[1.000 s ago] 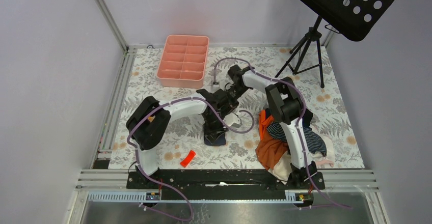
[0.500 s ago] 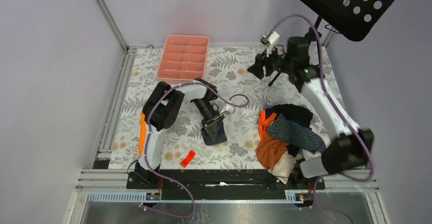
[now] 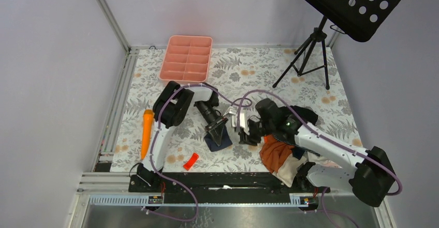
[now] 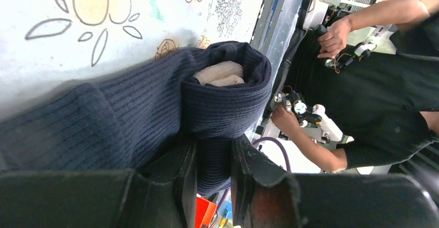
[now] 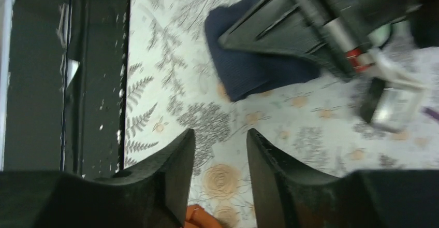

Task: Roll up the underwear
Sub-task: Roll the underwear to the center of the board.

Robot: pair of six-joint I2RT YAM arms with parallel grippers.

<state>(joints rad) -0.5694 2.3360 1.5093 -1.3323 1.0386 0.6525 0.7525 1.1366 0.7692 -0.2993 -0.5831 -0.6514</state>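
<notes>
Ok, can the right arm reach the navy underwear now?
Probably yes: the right gripper hangs open beside the navy underwear, nothing between them, though the left gripper clamped on it covers part.

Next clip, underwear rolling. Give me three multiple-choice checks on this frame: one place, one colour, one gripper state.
1. Where on the table is the pink tray? A near right corner; B far left; C centre.
2. What colour is the underwear in the left gripper? A navy; B orange; C white.
3. The right gripper is: A shut on the underwear; B shut on the tray; C open, empty.
Answers: 1 B, the top view shows it far left; 2 A, navy ribbed cloth is pinched in its jaws; 3 C, only the table shows between its jaws.
</notes>
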